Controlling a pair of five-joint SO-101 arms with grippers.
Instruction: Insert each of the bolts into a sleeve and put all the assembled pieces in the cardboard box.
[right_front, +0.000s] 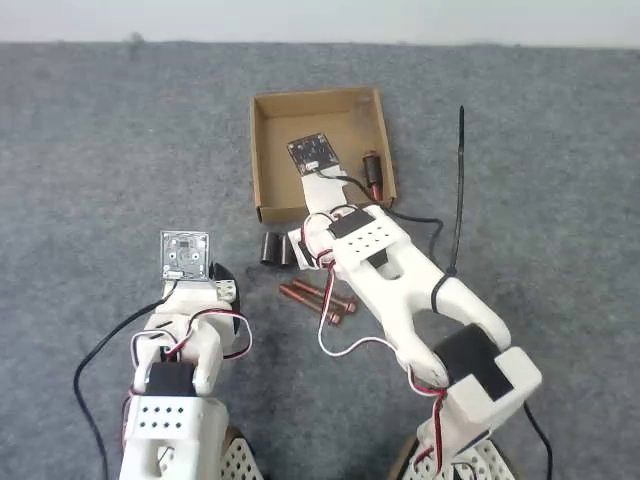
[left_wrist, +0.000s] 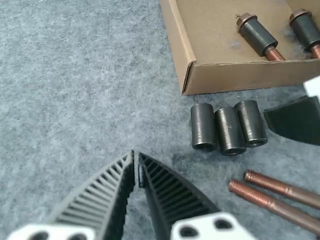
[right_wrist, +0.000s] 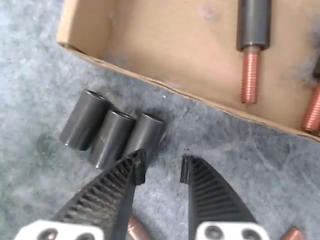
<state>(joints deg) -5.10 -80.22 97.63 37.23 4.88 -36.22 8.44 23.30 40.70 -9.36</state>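
On the fuzzy grey felt table (right_front: 120, 130), three smooth dark cylindrical metal sleeves (left_wrist: 229, 129) lie side by side just outside the shallow brown cardboard box (right_front: 258, 160). Loose threaded copper bolts (right_front: 310, 303) lie near them. Sleeved bolts (left_wrist: 257, 32) rest inside the box. The right gripper (right_wrist: 162, 167) hangs parted just beside the sleeves. The left gripper (left_wrist: 136, 167), its ribbed fingers together, sits farther off. A thin black strip (right_front: 460, 190) sticks up from the right arm.

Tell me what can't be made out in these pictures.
High view: the right arm hides part of the floor of the cardboard box and one sleeve.
Left wrist view: the edge cuts off the loose bolts and one assembled piece.
Right wrist view: the right end effector covers most of the loose bolts.
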